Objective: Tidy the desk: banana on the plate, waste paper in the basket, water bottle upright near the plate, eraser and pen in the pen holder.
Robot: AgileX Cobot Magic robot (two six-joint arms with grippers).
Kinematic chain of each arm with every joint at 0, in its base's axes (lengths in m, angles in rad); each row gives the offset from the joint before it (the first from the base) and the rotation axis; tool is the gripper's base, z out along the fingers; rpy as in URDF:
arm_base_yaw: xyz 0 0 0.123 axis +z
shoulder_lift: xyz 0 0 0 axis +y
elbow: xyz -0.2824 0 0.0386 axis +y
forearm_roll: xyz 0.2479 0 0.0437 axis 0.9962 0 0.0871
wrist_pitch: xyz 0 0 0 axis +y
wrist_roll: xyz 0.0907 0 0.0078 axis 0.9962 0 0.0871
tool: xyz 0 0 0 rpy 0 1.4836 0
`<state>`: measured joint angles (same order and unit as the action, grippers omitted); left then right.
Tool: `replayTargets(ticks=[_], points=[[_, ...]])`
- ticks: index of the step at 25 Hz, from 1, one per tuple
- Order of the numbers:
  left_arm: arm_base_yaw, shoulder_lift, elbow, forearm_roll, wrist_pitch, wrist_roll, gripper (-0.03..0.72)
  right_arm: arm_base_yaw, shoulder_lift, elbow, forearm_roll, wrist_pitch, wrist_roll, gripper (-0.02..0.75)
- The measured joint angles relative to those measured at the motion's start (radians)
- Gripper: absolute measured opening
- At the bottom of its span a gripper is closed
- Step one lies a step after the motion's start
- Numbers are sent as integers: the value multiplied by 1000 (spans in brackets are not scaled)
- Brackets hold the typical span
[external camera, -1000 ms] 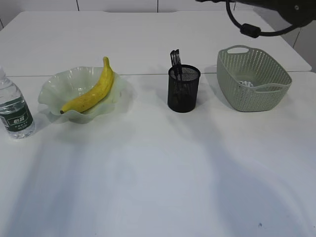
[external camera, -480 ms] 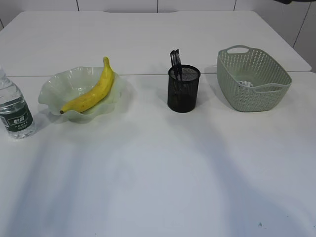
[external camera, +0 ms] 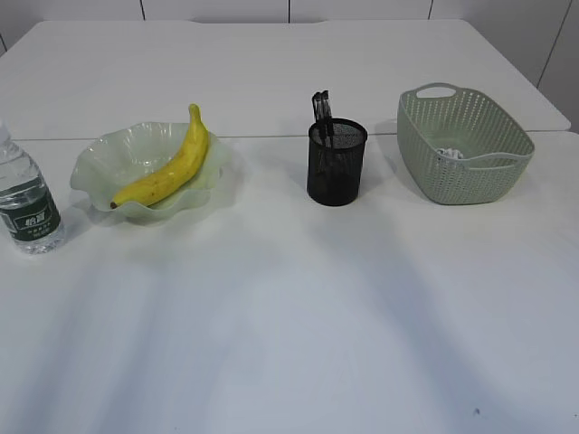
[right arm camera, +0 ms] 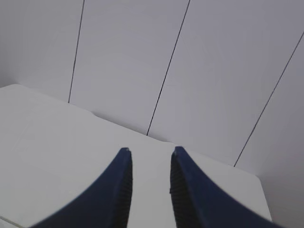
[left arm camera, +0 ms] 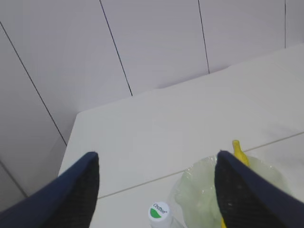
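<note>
The banana lies on the pale green plate. The water bottle stands upright left of the plate. The black mesh pen holder holds the pen; the eraser is not visible. White waste paper lies in the green basket. Neither gripper shows in the exterior view. My left gripper is wide open and empty, high above the bottle cap, the plate and the banana tip. My right gripper is open and empty above bare table.
A second white table adjoins at the back, with a seam between the two. White panelled walls stand behind the tables. A small dark speck lies near the front right.
The dark arm and cable at the top right of the exterior view have moved up out of frame. The objects on the table have not moved.
</note>
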<state>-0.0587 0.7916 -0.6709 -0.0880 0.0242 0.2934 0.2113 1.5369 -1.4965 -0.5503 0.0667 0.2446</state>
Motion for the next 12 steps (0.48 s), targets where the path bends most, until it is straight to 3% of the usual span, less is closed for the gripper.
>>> replayTargets(ticks=[12], points=[[0, -176, -28, -9, 121, 0, 538, 0, -394, 286, 0, 29, 0, 210]])
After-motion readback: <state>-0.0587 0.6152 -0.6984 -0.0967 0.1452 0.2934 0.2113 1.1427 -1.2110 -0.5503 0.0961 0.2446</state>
